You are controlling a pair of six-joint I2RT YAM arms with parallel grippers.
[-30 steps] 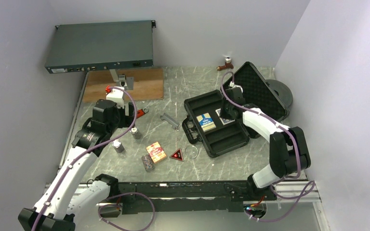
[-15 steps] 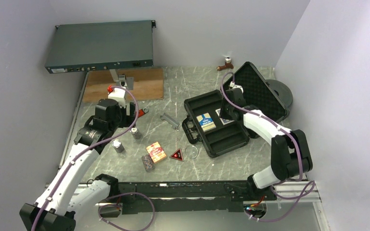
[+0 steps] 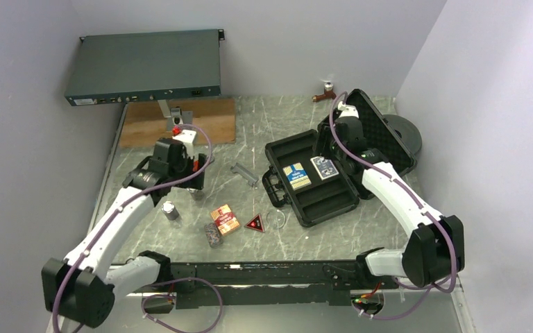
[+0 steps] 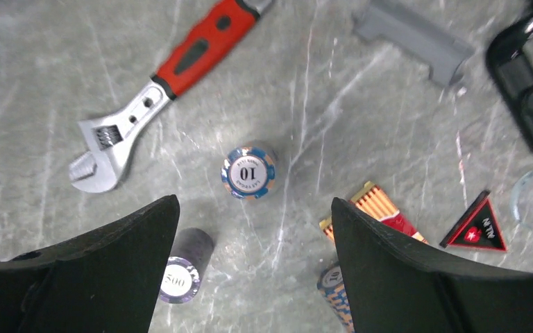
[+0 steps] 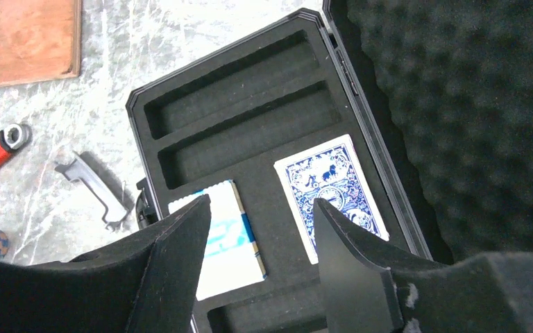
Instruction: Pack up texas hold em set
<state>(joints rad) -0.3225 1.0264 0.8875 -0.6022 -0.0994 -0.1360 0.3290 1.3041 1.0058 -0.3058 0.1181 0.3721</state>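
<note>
Black hard-plastic case point(image 3: 312, 182) lies open on the grey marbled worktop point(image 3: 264, 132), with its foam-lined lid point(image 5: 458, 104) raised behind. A blue patterned card box point(image 5: 332, 194) and a blue-yellow card box point(image 5: 232, 243) sit side by side in its moulded slots. The right tool point(image 5: 262, 205) hovers above them, jaws apart and empty. The left tool point(image 4: 253, 208) is spread wide over an upright round chip stack point(image 4: 250, 171), gripping nothing. A red-orange card box point(image 4: 378, 208) and a red triangle point(image 4: 477, 225) lie nearby.
</note>
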